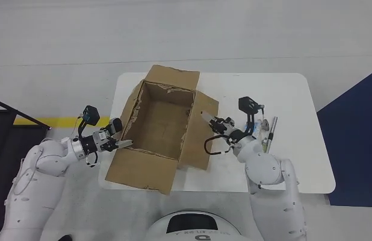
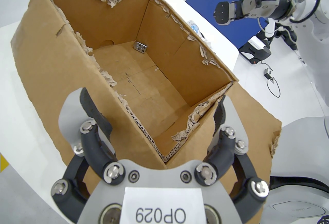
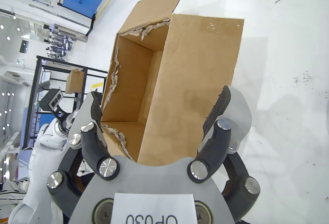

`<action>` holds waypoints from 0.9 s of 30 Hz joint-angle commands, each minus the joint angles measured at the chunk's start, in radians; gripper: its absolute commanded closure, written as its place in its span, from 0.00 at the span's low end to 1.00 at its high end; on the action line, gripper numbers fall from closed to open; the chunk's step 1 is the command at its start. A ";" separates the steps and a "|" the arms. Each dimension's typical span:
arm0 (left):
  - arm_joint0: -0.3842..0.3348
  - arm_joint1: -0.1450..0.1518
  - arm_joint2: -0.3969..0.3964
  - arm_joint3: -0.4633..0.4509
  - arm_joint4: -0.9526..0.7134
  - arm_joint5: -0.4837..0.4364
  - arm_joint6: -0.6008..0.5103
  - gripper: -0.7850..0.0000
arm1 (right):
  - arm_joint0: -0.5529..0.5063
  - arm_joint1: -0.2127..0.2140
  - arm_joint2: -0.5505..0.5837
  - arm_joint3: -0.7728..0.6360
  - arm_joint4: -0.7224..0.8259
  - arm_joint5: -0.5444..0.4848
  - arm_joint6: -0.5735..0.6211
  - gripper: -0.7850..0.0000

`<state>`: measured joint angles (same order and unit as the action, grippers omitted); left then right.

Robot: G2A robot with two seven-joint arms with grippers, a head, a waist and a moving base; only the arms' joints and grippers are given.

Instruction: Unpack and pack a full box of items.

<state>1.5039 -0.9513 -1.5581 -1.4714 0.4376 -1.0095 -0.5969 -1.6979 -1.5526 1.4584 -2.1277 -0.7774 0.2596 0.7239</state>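
Torn brown cardboard box on white counter, long axis near-to-far. Flanked: left fingers at near corner, right fingers by opposite wall, both spread, empty.

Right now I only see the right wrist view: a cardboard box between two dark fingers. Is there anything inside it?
Observer: Almost nothing. The left wrist view shows one small metal piece in a corner of the box floor.
Visitor: Is anything lying outside the box?
Observer: Yes, the top view shows a few small items on the table, right of the box and apart from it.
Visitor: And the other hand?
Observer: The left hand is open, by the box's near left corner.
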 commanded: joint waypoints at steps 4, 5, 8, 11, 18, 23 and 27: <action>0.000 0.000 0.000 0.000 0.000 0.000 0.000 0.00 | -0.094 0.016 0.209 -0.038 0.051 0.017 -0.033 0.00; 0.000 0.000 0.000 0.000 0.000 0.000 0.000 0.00 | -0.101 0.019 0.246 -0.034 0.052 0.043 -0.024 0.00; 0.000 0.000 0.000 0.000 0.000 0.000 0.000 0.00 | -0.081 0.028 0.330 -0.002 0.037 0.115 0.015 0.00; 0.000 0.000 0.000 0.000 0.000 0.000 0.000 0.00 | -0.015 0.036 0.368 0.078 0.026 0.188 0.038 0.00; 0.000 0.000 0.000 0.000 0.000 0.000 0.000 0.00 | 0.162 0.053 0.316 0.312 -0.141 0.312 0.057 0.00; 0.000 0.000 0.000 0.000 0.000 0.000 0.000 0.00 | 0.243 0.062 0.284 0.424 -0.203 0.339 0.095 0.00; 0.000 0.000 0.000 0.000 0.000 0.000 0.000 0.00 | 0.286 0.065 0.262 0.484 -0.243 0.379 0.091 0.00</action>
<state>1.5039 -0.9513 -1.5581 -1.4714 0.4376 -1.0095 -0.5970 -1.4199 -1.4877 1.7261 -1.6547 -1.0123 0.6277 0.8170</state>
